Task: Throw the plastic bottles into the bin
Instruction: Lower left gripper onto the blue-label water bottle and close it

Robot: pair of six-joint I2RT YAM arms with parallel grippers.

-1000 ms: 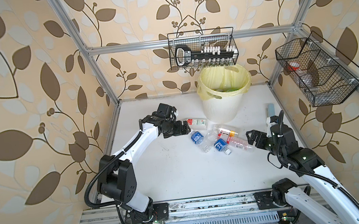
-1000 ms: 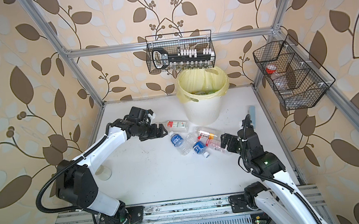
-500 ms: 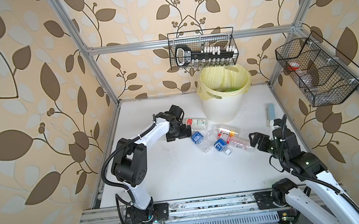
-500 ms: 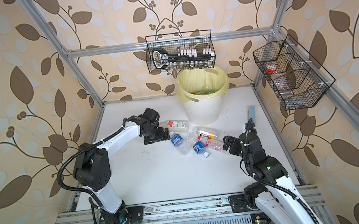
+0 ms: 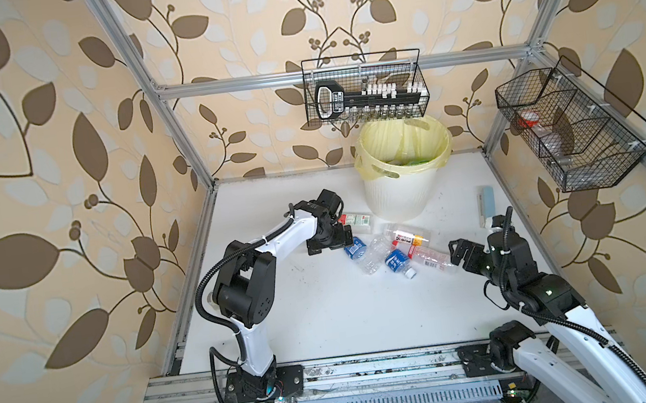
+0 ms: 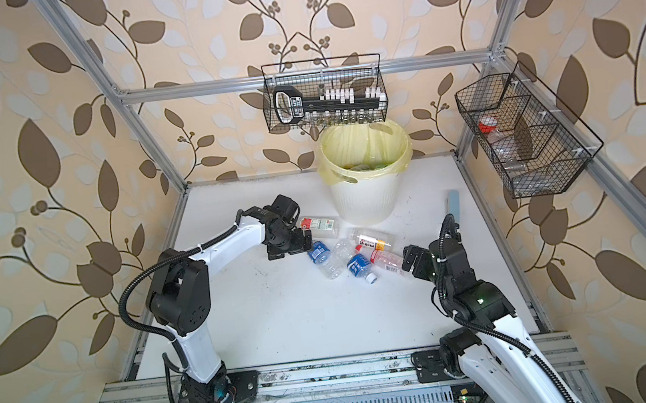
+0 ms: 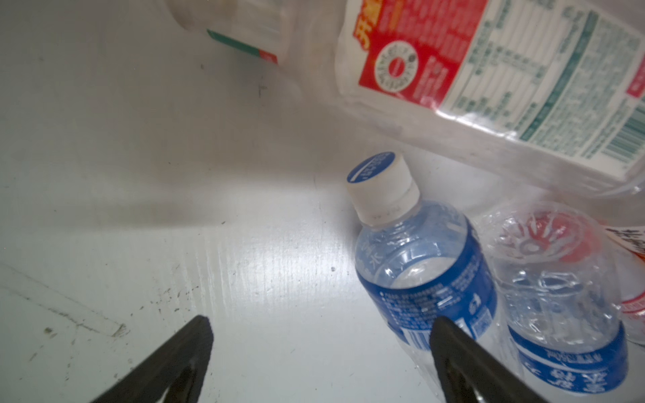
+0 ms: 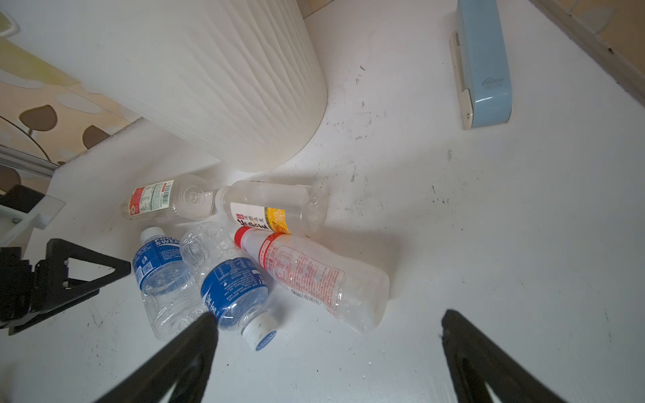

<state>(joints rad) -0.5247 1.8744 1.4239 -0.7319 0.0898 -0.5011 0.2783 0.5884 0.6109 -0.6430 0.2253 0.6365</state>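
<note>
The left end effector, jaws spread and empty, is hovering low with one finger just beside the clear plastic bottle with blue label and white cap. That bottle is lying outside the gap, its long axis pointing cap-first toward the rear edge. The right end effector, equally spread, is facing a red-capped clear bottle. Five plastic bottles are lying clustered on the white counter before the cream ribbed plastic bin.
</note>
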